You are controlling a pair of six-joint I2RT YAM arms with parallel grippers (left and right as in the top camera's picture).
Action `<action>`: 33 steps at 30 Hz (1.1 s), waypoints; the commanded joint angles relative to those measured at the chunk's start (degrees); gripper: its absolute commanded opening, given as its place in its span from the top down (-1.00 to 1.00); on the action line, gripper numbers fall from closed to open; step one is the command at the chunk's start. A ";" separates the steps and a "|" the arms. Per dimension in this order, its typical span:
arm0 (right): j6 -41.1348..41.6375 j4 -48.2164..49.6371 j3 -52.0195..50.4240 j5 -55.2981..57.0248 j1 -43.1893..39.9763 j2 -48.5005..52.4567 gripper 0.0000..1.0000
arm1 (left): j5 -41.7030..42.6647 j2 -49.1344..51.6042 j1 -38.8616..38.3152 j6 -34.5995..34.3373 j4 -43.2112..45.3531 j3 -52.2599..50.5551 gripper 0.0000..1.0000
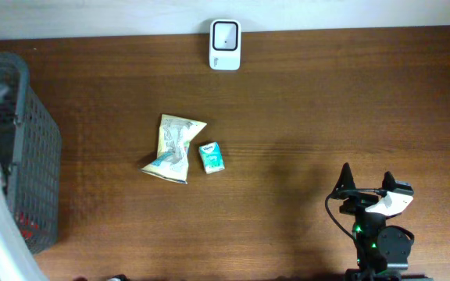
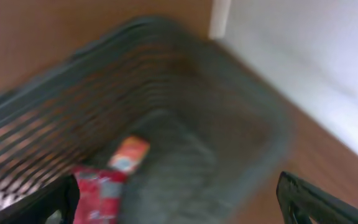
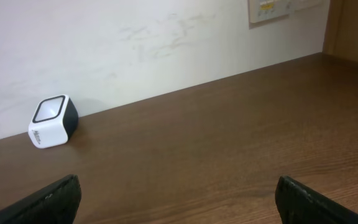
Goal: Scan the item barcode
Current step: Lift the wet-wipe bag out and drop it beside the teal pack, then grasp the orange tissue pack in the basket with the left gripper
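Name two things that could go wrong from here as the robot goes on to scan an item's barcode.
1. The small green packet lies close beside the crumpled snack bag; a gripper reaching for one may well nudge or pinch the other.
2. The left gripper hangs open over the grey basket, above a red packet; its fingers could catch the mesh wall when it moves away.
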 commanded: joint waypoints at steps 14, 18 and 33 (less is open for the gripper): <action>-0.22 -0.39 -0.37 -0.11 0.26 -0.44 -0.97 | 6.64 20.81 16.33 -1.07 -0.79 -5.55 -0.99; -0.22 -0.37 -0.37 -0.11 0.26 -0.44 -0.97 | 6.67 26.32 16.33 -1.09 -1.97 -5.55 -0.99; -0.22 -0.37 -0.37 -0.11 0.26 -0.44 -0.97 | 6.86 37.68 16.33 7.52 3.76 -5.57 -0.46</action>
